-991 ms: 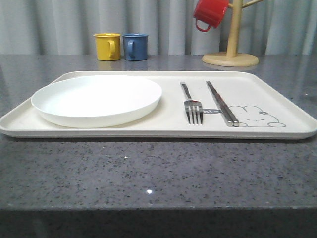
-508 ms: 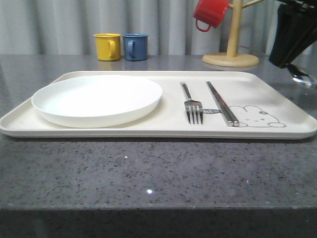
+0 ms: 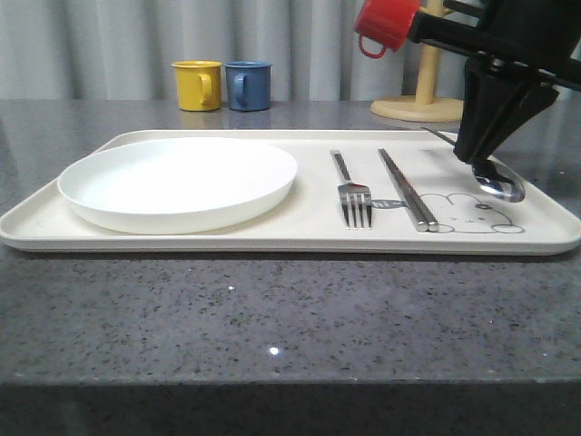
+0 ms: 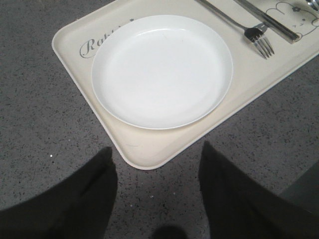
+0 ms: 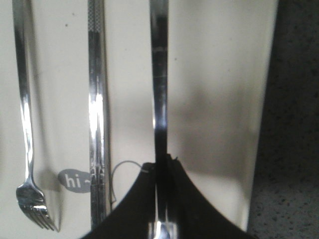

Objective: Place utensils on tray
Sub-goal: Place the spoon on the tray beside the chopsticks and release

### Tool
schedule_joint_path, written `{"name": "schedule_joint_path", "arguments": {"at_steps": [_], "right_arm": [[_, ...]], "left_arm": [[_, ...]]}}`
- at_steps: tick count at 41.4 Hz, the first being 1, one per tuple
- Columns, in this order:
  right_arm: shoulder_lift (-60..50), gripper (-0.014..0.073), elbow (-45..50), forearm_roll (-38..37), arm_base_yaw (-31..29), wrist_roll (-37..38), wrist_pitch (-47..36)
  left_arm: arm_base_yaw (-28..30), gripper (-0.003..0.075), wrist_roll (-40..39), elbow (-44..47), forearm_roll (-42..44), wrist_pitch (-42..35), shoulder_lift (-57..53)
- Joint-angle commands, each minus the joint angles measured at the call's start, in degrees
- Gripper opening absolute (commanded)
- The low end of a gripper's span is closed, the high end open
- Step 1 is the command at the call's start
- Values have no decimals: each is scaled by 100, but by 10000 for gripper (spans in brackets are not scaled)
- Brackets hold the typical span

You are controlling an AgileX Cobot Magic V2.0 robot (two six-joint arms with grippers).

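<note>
The cream tray [image 3: 309, 232] lies across the grey counter. On it a fork [image 3: 353, 195] and a pair of chopsticks [image 3: 406, 189] lie side by side, the fork's tines toward me. My right gripper [image 3: 475, 158] is shut on the spoon [image 3: 498, 183], whose bowl hangs just above the rabbit drawing at the tray's right end. In the right wrist view the spoon handle [image 5: 159, 89] runs out from the shut gripper [image 5: 160, 162], parallel to the chopsticks [image 5: 97, 124] and fork [image 5: 25, 124]. My left gripper [image 4: 157, 159] is open over the counter beside a tray corner [image 4: 144, 152].
A round white plate [image 3: 177, 182] fills the tray's left half. A yellow mug [image 3: 197, 85] and a blue mug [image 3: 248, 85] stand behind the tray. A red mug [image 3: 385, 24] hangs on a wooden mug tree [image 3: 423, 107] at the back right.
My right arm has come in from the right with the spoon and moved left over the tray's right end. Fork, chopsticks and plate have not moved.
</note>
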Motion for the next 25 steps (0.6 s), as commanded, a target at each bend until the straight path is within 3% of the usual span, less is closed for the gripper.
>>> {"name": "schedule_joint_path", "arguments": {"at_steps": [1,14,25], "right_arm": [[-201,-56,-162,11,3,32,-115],[17,-17,-162,-50,5,32,-90],[22,262,-162,-127,5,32,-161]], "left_arm": [[-44,369,-39,-158,-19,-395,-22],[-44,368,-39,-158,-19,-395,-22],[-44,369,-39,-158,-19,-395,-22]]}}
